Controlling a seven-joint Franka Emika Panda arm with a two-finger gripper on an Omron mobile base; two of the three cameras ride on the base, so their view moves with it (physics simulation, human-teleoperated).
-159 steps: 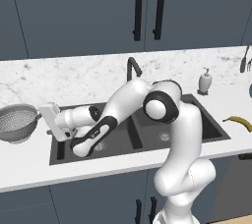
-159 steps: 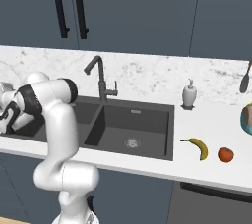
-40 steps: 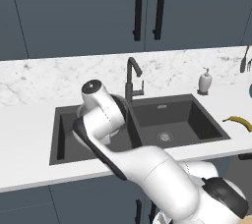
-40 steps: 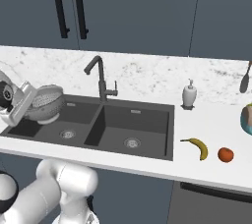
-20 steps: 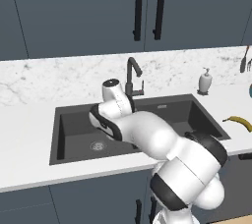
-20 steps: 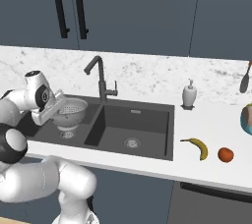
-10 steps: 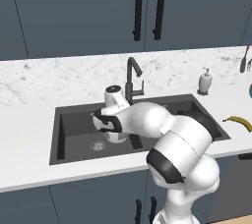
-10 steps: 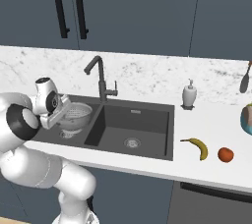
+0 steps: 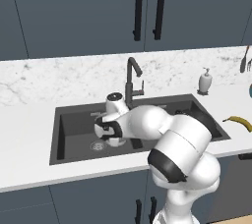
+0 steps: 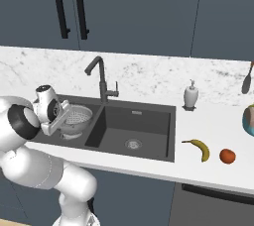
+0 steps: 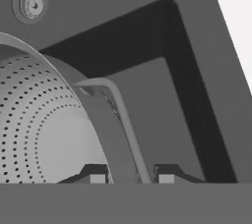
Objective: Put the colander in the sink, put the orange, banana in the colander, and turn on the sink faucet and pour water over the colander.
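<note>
Your gripper was pinched on the colander rim beside its handle, one finger inside the bowl, one outside. Colander was held over the left basin of the sink, above a round drain; nothing lay in the bowl. Right basin bare but for its own drain. Banana and orange lay on the counter right of the sink, near each other, apart. Faucet stood behind the divider.
</note>
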